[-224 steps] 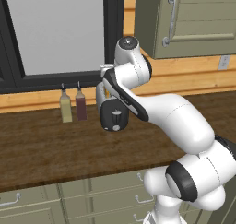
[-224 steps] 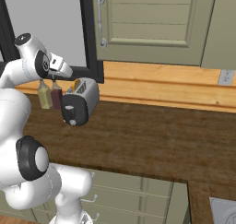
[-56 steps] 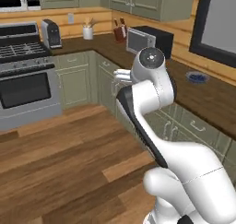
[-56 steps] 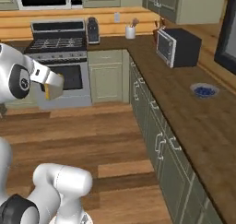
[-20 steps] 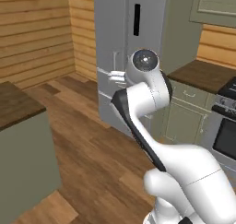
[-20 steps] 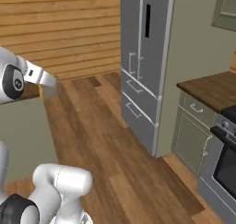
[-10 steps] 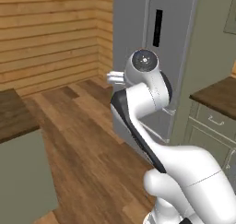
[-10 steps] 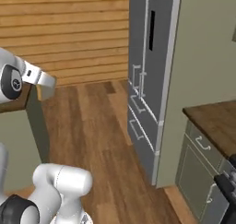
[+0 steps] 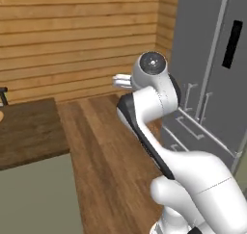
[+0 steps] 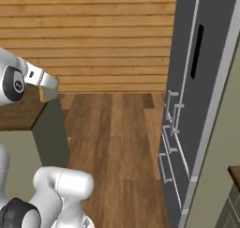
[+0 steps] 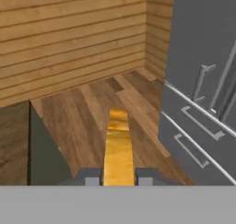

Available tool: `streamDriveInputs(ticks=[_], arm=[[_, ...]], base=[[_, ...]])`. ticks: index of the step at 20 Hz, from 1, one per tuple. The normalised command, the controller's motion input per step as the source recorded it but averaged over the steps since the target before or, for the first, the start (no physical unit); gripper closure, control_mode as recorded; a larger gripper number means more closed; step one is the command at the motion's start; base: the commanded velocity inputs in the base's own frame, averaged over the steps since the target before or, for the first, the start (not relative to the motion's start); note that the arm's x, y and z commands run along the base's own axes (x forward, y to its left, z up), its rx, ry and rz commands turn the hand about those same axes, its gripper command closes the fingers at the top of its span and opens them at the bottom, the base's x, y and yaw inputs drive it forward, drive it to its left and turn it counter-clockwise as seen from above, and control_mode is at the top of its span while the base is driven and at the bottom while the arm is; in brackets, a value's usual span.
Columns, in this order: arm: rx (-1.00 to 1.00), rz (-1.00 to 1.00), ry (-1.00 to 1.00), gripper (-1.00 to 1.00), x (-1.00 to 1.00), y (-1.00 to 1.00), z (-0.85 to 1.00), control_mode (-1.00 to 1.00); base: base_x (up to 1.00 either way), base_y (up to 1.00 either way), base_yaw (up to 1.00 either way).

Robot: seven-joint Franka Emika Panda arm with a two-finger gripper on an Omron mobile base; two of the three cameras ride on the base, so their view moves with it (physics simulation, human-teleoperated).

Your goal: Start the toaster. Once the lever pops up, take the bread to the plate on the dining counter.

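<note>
Carrying the bread clamped edge-on in the pincer, the robot should hold it tight; roll closer to the dining tabletop; lower it gently.

Bread seen edge-on, golden-brown crust, clamped upright between two dark finger tips, raised well above the wood floor. Also visible as a tan slice at the arm's end, above the edge of the dining counter. Dark brown wood-grain top over pale grey-green base; tan sliver at its far left edge, too small to identify
</note>
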Motion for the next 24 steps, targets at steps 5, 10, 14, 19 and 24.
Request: streamDriveInputs(ticks=[5,10,14,19,24], arm=[[0.00,0.00,0.00,1.00,0.00,0.00,0.00,1.00],[0.00,0.00,0.00,1.00,0.00,0.00,0.00,1.00],[0.00,0.00,0.00,1.00,0.00,0.00,0.00,1.00],[0.00,0.00,0.00,1.00,0.00,0.00,0.00,1.00],[0.00,0.00,0.00,1.00,0.00,0.00,0.00,1.00]], base=[[1.00,-0.30,0.32],[1.00,-0.28,0.28],[1.00,-0.29,0.28],[1.00,-0.32,0.29],[1.00,-0.36,0.30]])
